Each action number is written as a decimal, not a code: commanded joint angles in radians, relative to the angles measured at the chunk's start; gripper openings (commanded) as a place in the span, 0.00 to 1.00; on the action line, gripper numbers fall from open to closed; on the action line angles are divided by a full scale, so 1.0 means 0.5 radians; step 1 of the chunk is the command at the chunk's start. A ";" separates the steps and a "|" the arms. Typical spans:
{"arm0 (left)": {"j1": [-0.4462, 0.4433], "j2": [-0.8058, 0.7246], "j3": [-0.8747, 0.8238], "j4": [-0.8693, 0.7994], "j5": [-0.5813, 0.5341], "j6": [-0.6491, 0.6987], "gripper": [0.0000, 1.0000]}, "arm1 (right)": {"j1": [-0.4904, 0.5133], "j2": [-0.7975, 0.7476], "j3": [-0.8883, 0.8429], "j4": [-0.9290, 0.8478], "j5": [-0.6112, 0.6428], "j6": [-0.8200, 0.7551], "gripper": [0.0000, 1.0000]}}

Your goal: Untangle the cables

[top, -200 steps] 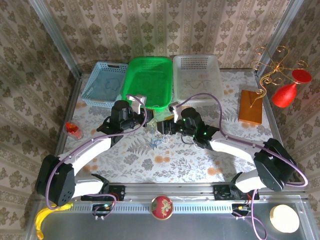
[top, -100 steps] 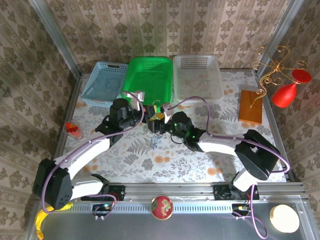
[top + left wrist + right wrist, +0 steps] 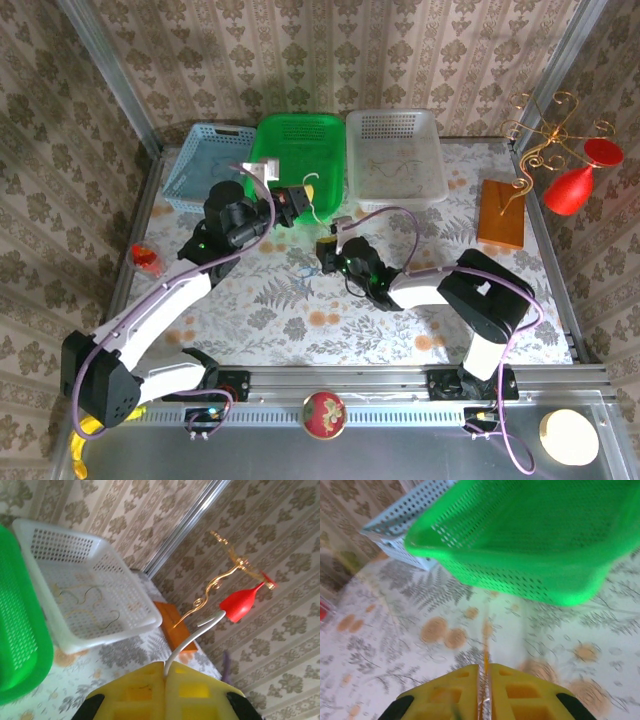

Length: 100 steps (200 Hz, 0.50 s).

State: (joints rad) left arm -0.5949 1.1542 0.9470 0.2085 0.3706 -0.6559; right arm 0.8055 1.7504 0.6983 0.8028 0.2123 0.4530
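Observation:
My left gripper (image 3: pixel 303 192) hangs at the front rim of the green basket (image 3: pixel 300 150). In the left wrist view its yellow fingers (image 3: pixel 135 690) press together on a whitish cable (image 3: pixel 192 637), which curves up and away from the left gripper (image 3: pixel 164 666). My right gripper (image 3: pixel 324 248) is low over the table, just right of a small blue cable tangle (image 3: pixel 301 268). In the right wrist view the right gripper (image 3: pixel 483 667) is shut on a thin yellowish-tan cable (image 3: pixel 485 652) that runs forward over the tabletop.
A blue basket (image 3: pixel 205 165) and a white basket (image 3: pixel 395 150) flank the green one; the white basket (image 3: pixel 75 630) holds thin tan cords. A wooden block (image 3: pixel 500 212) and a red glass (image 3: pixel 575 185) stand at the right, and a small red object (image 3: pixel 148 260) at the left edge.
The left gripper has lifted back toward the green basket with the whitish cable. The right gripper has moved down beside the tangle and closed on the yellowish-tan cable.

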 commanded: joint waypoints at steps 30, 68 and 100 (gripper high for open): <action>0.071 -0.066 0.291 -0.035 0.106 -0.010 0.00 | -0.039 0.054 -0.285 0.190 0.210 0.224 0.12; 0.174 -0.034 0.497 -0.096 0.160 0.040 0.00 | -0.034 0.019 -0.465 0.271 0.235 0.323 0.13; 0.266 0.024 0.665 -0.142 0.182 0.105 0.00 | -0.031 -0.027 -0.564 0.290 0.253 0.374 0.14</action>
State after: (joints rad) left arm -0.4896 1.1545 1.2037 0.1440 0.4332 -0.6468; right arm 0.7918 1.7607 0.4446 0.9031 0.2840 0.5903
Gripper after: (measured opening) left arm 0.050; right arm 0.133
